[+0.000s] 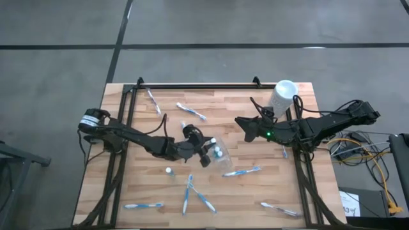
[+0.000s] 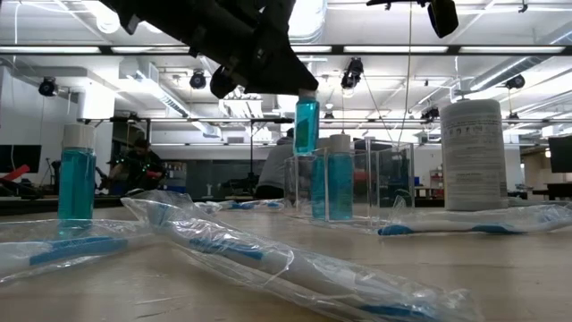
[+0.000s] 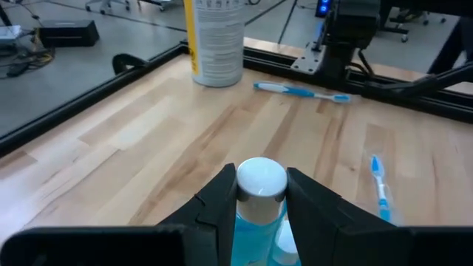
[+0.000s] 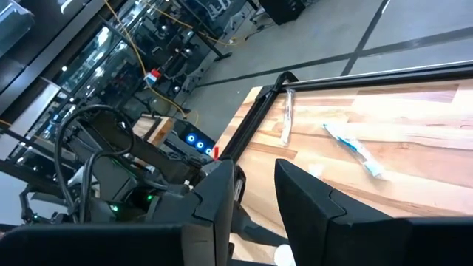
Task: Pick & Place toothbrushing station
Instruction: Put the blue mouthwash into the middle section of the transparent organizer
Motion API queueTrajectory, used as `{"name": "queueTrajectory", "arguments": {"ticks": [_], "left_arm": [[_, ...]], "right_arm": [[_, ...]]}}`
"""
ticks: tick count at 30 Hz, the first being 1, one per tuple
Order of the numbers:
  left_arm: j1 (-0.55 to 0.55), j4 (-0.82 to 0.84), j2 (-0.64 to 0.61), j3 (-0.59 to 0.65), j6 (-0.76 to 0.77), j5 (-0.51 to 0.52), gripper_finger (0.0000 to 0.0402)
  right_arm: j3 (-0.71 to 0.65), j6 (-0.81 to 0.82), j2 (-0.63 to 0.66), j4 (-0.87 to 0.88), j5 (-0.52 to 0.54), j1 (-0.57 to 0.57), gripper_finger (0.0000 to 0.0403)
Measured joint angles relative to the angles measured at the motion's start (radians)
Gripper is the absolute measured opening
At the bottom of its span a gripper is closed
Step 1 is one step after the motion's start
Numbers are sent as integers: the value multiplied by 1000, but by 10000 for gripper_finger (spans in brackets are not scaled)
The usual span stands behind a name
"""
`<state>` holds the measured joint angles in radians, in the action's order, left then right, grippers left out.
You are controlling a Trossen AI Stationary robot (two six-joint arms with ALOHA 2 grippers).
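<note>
From above, my left gripper [image 1: 206, 153] sits mid-table by the clear box [image 1: 217, 151]; toothbrushes [image 1: 192, 112] lie scattered all around — most work remains. Left wrist: fingers clenched on a blue tube [image 3: 260, 193]. My right gripper [image 4: 253, 193], idle at three o'clock, holds nothing.

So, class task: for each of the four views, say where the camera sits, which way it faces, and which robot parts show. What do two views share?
High: overhead, straight down on the table; both arms.
Low: table height, level across; an arm holds a blue tube aloft.
Left wrist: past the left gripper clamping the tube, towards the white cylinder.
Right wrist: past the empty right gripper.
Shared: cylinder in high, low, left wrist.
</note>
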<state>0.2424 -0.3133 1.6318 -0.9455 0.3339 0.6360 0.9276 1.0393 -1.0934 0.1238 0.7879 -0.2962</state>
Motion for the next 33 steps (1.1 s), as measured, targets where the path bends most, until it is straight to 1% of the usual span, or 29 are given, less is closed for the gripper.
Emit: {"name": "queueTrajectory", "arguments": {"ticks": [12,16,21,23,29,33], "left_arm": [[-18,0,9,20,1,-15,106],[-33,-34,10,35,2,-14,106],[-46,-95,13,43,-4,-65,106],[-46,-98,13,46,-4,-70,106],[-45,-99,13,49,68,-87,106],[-45,-123,13,50,15,-115,106]], "right_arm": [[0,-1,0,-2,0,0,98],[0,-3,0,-2,0,0,98],[0,-3,0,-1,0,0,98],[0,-3,0,-1,0,0,98],[0,-3,0,-1,0,0,98],[0,-3,0,0,0,0,98]]}}
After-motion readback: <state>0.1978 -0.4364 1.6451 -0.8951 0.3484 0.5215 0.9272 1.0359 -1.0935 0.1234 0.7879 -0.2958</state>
